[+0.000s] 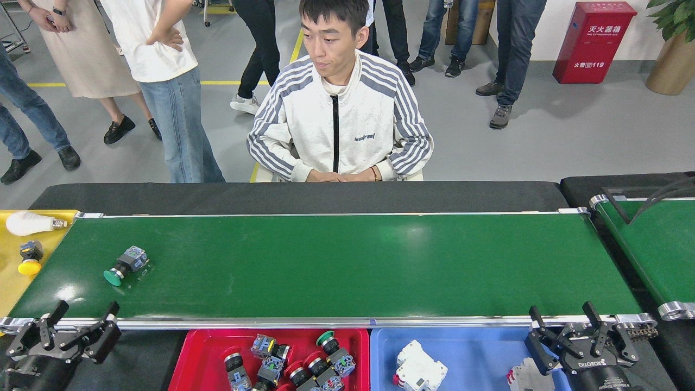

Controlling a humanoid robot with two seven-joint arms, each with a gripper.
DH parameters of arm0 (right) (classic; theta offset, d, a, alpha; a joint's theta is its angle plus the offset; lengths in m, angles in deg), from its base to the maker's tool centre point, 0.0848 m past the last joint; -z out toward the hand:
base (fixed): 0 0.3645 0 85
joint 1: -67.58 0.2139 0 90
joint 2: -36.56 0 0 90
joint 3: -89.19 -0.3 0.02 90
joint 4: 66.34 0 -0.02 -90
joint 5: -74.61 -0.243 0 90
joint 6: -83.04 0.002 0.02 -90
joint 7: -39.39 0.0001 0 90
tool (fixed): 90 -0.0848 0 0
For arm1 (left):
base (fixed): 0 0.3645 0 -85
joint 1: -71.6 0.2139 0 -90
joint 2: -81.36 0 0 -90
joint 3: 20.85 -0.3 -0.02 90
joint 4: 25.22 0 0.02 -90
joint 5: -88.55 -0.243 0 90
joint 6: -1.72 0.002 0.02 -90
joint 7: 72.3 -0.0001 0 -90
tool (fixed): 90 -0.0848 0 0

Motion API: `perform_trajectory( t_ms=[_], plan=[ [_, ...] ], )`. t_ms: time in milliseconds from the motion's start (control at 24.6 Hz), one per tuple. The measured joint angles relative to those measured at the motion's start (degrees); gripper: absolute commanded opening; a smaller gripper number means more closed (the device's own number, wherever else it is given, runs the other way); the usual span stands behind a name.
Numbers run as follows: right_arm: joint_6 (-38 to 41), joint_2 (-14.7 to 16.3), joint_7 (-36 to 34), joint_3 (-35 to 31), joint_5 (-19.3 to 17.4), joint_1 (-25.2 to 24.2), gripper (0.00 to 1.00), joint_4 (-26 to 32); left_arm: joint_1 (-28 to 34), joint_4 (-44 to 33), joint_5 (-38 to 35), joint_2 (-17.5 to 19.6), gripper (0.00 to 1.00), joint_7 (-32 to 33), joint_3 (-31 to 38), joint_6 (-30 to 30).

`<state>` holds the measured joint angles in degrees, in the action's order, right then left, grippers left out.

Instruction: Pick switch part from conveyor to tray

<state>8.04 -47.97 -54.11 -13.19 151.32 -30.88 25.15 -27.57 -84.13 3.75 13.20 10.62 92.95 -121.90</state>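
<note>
The green-capped switch part (122, 265) lies on its side near the left end of the conveyor (347, 266), untouched. Our left tool (81, 317) hovers at the near rail just below it, fingers spread and empty. Our right tool (564, 319) is likewise open and empty by the blue tray (472, 353). The red tray (206, 353) holds several switches.

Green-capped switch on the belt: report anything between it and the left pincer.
Nothing visible blocks it. The green-capped switch lies alone on the conveyor, and the left pincer, open, sits at the near rail just in front of it, with only bare belt between them.
</note>
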Motion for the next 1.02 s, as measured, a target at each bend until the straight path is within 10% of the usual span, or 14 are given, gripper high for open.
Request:
perform_trajectory(
  t_ms=[691,1017],
  plan=[
    [9.7,0.0,0.0,0.5,0.0,3.2,1.0,-1.2,-16.7,36.8,0.0,10.2,0.96,-12.9,-12.5,9.4],
    [11.4,0.0,-0.1,2.4,0.0,4.6,1.0,-2.9,-16.8,37.6,0.3,9.6,0.22,-13.4,-13.5,9.4]
  ],
)
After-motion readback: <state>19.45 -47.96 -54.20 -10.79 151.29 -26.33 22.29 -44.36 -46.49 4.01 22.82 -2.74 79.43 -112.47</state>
